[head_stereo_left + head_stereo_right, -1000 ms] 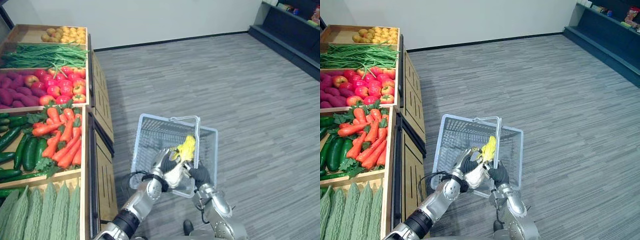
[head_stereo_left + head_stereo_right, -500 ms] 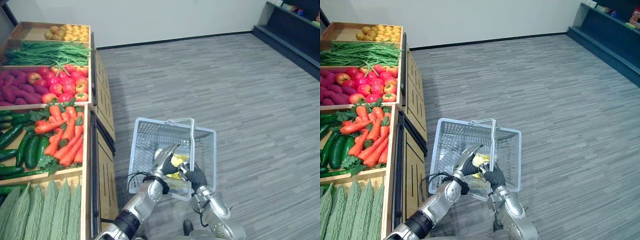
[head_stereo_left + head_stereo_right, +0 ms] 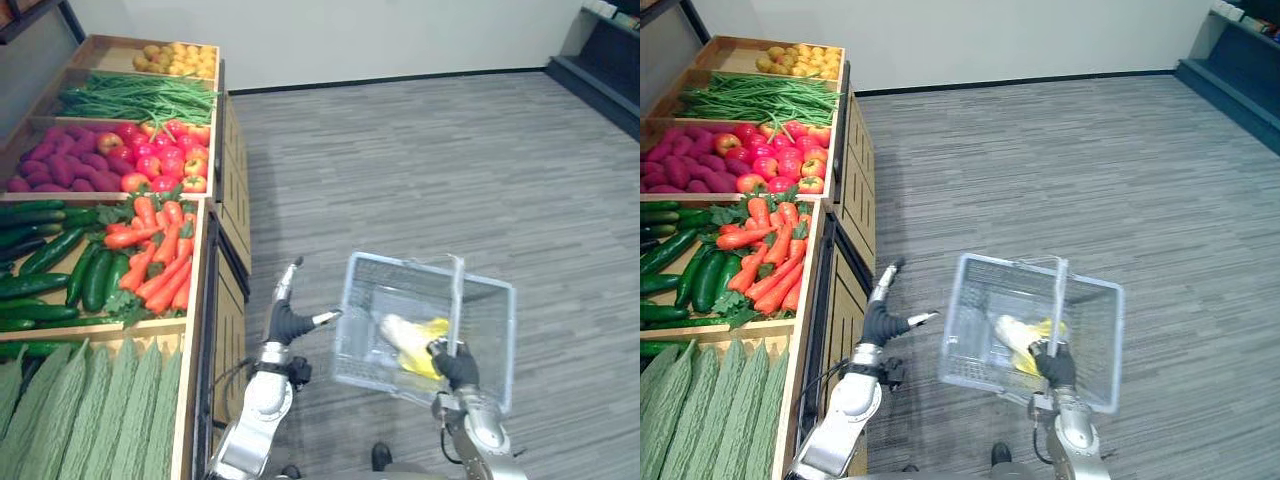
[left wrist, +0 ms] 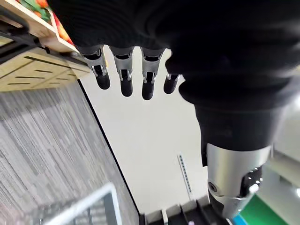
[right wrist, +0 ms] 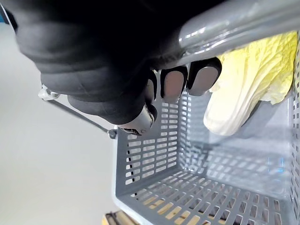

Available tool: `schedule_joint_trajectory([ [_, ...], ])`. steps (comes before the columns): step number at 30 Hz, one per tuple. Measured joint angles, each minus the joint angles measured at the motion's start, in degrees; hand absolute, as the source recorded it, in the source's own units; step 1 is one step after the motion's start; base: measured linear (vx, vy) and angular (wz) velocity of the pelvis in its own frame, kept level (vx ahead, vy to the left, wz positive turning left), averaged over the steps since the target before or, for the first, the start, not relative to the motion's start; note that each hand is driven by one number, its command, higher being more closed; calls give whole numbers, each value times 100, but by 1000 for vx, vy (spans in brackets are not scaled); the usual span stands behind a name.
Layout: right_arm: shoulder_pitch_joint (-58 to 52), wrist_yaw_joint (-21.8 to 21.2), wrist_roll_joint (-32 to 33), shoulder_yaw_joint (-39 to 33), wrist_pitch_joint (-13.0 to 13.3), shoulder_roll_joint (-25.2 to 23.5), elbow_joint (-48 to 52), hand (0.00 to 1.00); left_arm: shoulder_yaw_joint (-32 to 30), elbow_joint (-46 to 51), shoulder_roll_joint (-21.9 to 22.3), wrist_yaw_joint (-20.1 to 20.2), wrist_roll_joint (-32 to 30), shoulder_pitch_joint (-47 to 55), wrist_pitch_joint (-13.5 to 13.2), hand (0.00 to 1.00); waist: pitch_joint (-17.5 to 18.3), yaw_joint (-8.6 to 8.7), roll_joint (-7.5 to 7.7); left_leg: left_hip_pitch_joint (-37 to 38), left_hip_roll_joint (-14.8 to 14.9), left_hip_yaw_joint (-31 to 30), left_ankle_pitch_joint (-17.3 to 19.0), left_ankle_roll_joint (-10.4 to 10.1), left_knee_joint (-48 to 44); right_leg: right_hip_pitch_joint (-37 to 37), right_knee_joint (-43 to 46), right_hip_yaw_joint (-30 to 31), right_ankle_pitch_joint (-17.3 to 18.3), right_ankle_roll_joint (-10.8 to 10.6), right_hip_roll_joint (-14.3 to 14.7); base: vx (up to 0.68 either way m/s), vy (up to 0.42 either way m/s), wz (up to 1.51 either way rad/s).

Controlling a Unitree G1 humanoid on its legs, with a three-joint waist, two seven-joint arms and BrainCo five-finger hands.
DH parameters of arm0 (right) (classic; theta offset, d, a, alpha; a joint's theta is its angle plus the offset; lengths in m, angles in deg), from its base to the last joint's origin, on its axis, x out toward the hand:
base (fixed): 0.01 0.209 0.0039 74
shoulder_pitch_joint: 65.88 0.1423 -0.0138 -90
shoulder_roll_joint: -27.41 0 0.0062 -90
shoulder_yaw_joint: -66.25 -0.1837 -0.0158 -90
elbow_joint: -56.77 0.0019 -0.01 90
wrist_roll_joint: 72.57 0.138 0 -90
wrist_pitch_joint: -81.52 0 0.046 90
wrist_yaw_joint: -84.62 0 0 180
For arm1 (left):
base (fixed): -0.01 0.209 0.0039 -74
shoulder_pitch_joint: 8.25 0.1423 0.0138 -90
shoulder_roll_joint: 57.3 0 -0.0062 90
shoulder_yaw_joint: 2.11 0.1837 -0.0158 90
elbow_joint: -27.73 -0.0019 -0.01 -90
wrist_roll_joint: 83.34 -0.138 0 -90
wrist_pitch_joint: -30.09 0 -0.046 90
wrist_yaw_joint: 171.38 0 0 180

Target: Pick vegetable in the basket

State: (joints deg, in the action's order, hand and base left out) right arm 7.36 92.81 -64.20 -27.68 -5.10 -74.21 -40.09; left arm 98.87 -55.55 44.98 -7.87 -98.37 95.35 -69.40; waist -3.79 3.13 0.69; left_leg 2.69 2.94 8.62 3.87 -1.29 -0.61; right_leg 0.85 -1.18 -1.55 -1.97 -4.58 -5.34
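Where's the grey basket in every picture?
Left eye view: basket lower right, hanging from the right robot hand.
Right eye view: basket lower right too.
Left wrist view: basket rim corner over the floor.
Right wrist view: basket wall beside the gripped handle.
Shared landmark: yellow leafy vegetable inside.

Pale grey slotted basket [image 3: 358,328], yellow-white cabbage [image 3: 410,333], orange carrots [image 3: 160,260], grey striped floor [image 3: 450,150]
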Motion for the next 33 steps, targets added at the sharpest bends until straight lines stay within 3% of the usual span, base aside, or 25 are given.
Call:
schedule_joint_trajectory([
  [2,9,68,-108,-183,21,-1,-299,100,-179,12,4,-10,104,151,-37,0,35,-94,-6,-25,6,-13,90,13,-52,8,-1,-3,0,-1,-10,2,27,4],
  [6,11,185,-256,-259,20,-36,-660,100,-397,252,36,-62,261,468,-88,0,34,-105,-11,-151,14,-49,266,43,-264,4,13,-19,1,-6,-27,-5,22,5],
  [10,101,284,-391,-355,4,-58,-1025,100,-554,351,261,-130,420,558,-99,0,-74,-162,-149,-330,101,-47,718,94,-955,-444,1181,-244,436,-469,-68,-18,19,-1],
  [11,119,289,-455,-352,1,-59,-1024,100,-610,353,286,-128,428,558,-99,0,-168,-150,-197,-338,112,-74,872,141,-1176,-700,1923,-390,600,-461,-122,-41,46,3],
  [13,144,293,-464,-351,0,-63,-1025,100,-656,353,282,-134,434,556,-99,0,-264,-122,-210,-328,128,-127,945,218,-1271,-950,2533,-516,599,-452,-202,5,41,19],
  [14,206,295,-476,-346,-1,-95,-1024,100,-676,368,257,-140,433,546,-96,0,-355,-62,-277,-273,156,-261,1012,331,-1357,-1294,3227,-652,802,-138,-291,36,29,32],
  [15,215,293,-490,-345,-2,-109,-1025,100,-667,369,233,-139,433,548,-97,0,-370,-69,-270,-299,180,-286,1042,346,-1378,-1371,3259,-681,961,14,-284,135,-16,33],
  [17,355,292,-504,-343,-3,-131,-1026,100,-711,371,182,-163,445,533,-98,0,-418,-86,-304,-383,277,-391,1108,331,-1449,-1642,2955,-824,1093,79,-266,174,-82,18],
  [19,573,292,-541,-347,-2,-115,-1024,100,-657,310,151,-248,539,403,-96,0,-572,-81,-337,-394,445,-568,1229,158,-1487,-1845,2161,-686,956,-7,-142,210,-158,33],
  [21,611,297,-664,-308,-2,-115,-958,100,-637,170,121,-261,535,86,-99,0,-619,-52,-274,-234,603,-845,1574,-190,-1642,-1892,1366,-340,438,-70,-38,378,-279,59],
  [22,605,296,-676,-295,-2,-115,-956,100,-643,172,117,-260,534,77,-102,0,-595,-45,-203,-187,609,-865,1636,-229,-1675,-1879,1335,-306,439,-58,-41,522,-401,57],
  [23,577,292,-702,-285,-8,-39,-955,100,-645,88,163,-256,529,81,-98,0,-604,-10,-331,-72,791,-974,1830,-374,-1845,-1838,1646,-338,112,-24,65,504,-290,44],
  [24,579,301,-726,-223,-17,83,-929,100,-609,22,312,-248,525,168,-96,0,-567,-39,-595,-202,1038,-1146,1770,-374,-2418,-1800,1941,-524,490,165,290,601,-352,36],
  [25,604,309,-733,-193,-19,109,-916,100,-600,26,378,-250,525,161,-100,0,-566,-57,-607,-399,1077,-1228,1607,-332,-2896,-1781,2050,-568,550,226,343,506,-256,20],
  [26,602,305,-737,-90,-29,131,-812,100,-586,-6,505,-249,530,194,-94,0,-581,-101,-637,-899,1164,-1339,1032,-292,-4021,-1574,2067,-646,679,366,442,392,-260,8],
  [27,586,307,-730,-51,-30,133,-750,100,-583,-10,553,-247,533,216,-94,0,-592,-116,-631,-1169,1242,-1312,779,-284,-4565,-1388,1984,-684,735,417,477,501,-303,21],
  [29,500,390,-716,-44,-29,102,-561,100,-412,-64,529,-245,535,277,-94,0,-653,-179,-552,-1657,1465,-783,797,-253,-5815,-387,1284,-871,778,491,542,514,-260,33],
  [31,414,504,-667,-154,-13,118,-278,100,-396,-56,554,-245,539,269,-101,0,-680,-249,-509,-1906,1436,-185,945,-88,-5822,262,793,-960,818,553,526,555,-192,33],
  [33,502,572,-649,-288,46,151,-229,100,-472,-56,551,-247,538,226,-101,0,-666,-282,-547,-2174,1310,138,1050,-90,-5419,509,552,-1049,852,578,512,369,-49,24],
])
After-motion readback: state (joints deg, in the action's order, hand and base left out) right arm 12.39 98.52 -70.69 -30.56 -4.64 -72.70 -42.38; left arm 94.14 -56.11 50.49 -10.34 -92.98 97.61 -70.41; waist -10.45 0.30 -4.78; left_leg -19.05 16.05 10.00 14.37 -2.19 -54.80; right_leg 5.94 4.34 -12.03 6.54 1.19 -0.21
